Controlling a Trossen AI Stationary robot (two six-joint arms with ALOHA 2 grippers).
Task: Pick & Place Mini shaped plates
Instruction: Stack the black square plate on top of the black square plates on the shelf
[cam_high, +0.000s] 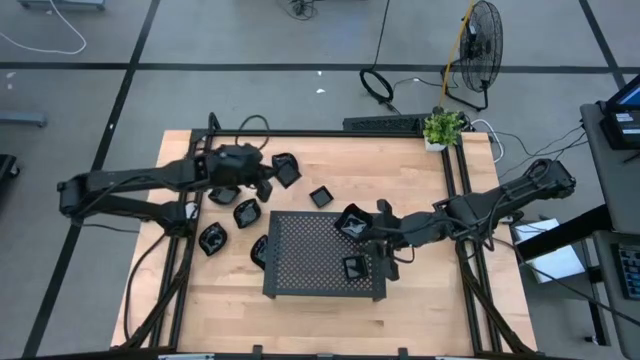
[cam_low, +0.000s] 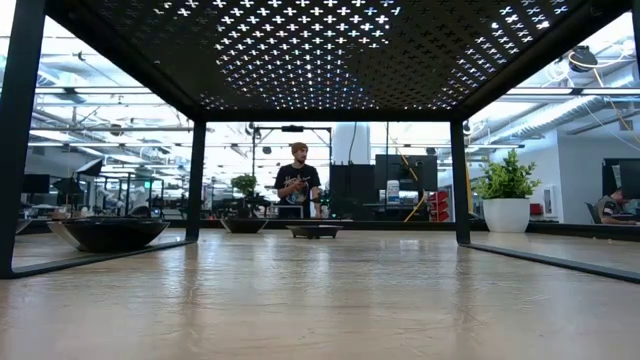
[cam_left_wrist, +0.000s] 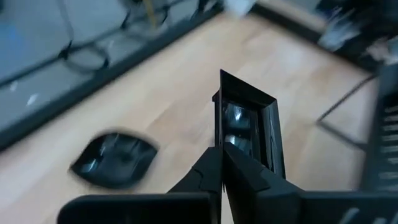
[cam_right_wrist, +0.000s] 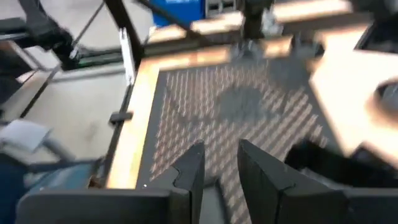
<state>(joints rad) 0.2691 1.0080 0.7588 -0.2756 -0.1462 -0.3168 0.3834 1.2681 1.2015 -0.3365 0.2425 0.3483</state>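
Several small glossy black plates are spread about. One square plate (cam_high: 287, 170) is in my left gripper (cam_high: 268, 184), which is shut on it near the table's far left. Others rest flat on the wood (cam_high: 320, 196), (cam_high: 246, 212), (cam_high: 212, 238). Two plates (cam_high: 352, 222), (cam_high: 355, 267) lie on the perforated tray (cam_high: 310, 250). My right gripper (cam_right_wrist: 217, 167) hovers open over the tray's right part with nothing between its fingers. In the left wrist view a rounded plate (cam_left_wrist: 115, 158) lies on the table beside the held one (cam_left_wrist: 249, 121). My left gripper pinches the square plate by its rim (cam_left_wrist: 222, 134) between its two fingers (cam_left_wrist: 208, 171). The plate stands on edge and sticks out beyond the fingertips. It looks lifted off the wood, with the table showing behind it.
The tray stands on legs; the low view looks beneath it at plates on the wood (cam_low: 105, 232), (cam_low: 315, 230). A potted plant (cam_high: 443, 128) sits at the far right corner. Black frame rails (cam_high: 455, 180) border the table. A person (cam_low: 298, 180) stands in the room beyond.
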